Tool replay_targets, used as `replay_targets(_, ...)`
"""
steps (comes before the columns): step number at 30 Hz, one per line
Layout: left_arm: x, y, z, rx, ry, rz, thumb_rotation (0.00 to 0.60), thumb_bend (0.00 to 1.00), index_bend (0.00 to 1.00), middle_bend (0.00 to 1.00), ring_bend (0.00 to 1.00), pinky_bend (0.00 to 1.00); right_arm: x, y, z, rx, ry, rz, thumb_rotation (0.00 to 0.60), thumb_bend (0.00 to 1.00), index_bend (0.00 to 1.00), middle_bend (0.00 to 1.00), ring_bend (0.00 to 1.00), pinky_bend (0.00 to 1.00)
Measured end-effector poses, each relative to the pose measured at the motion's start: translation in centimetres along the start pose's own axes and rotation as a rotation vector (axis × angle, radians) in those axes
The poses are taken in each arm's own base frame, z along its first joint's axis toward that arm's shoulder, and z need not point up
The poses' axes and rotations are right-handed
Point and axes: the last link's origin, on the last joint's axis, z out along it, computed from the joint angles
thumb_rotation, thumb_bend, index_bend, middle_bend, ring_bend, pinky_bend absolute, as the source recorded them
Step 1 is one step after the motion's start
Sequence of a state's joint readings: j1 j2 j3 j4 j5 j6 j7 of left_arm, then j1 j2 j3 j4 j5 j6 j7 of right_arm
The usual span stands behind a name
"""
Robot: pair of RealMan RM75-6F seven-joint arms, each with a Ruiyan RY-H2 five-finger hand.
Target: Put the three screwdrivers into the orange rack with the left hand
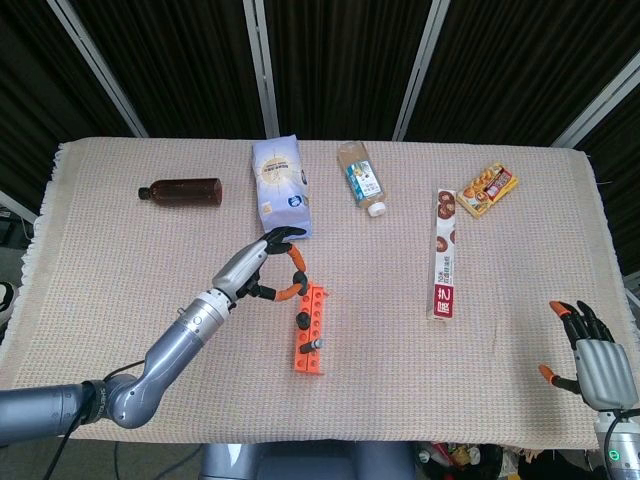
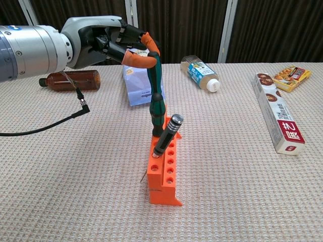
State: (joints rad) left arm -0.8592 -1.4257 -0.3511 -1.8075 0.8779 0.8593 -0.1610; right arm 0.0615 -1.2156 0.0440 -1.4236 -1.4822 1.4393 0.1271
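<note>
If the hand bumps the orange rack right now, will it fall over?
It might. The orange rack looks narrow and light, probably plastic, and two screwdrivers stand tall in it, one leaning, so it seems top-heavy. On the woven cloth it would more likely tip than slide. The left hand holds the third screwdriver just above, so a sideways nudge could topple it.

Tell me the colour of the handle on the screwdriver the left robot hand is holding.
Green, with a black end; the screwdriver shows best in the chest view.
</note>
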Motion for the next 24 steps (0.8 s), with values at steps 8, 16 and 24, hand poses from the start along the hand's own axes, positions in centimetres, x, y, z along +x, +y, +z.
replay_targets(8,-1.1,-1.2,0.6,0.021,-0.014,0.025,0.600,0.48,0.65,0.07,0.00,0.00,0.0,0.0,0.0,-0.004,0.000,-0.002,0.600,0.09,0.11,0.11,0.00,0.17)
replay_targets(16,-2.2,-2.2,0.9,0.017,-0.008,0.114,0.600,0.40,0.45,0.00,0.00,0.00,-0.1,0.1,0.1,-0.009,-0.009,-0.003,0.600,0.09,0.11,0.11,0.00,0.17)
replay_targets(24,-2.6,-2.1,0.6,-0.008,-0.002,0.175,0.600,0.22,0.14,0.00,0.00,0.00,0.1,0.1,0.0,-0.007,-0.005,-0.004,0.600,0.10,0.11,0.11,0.00,0.17)
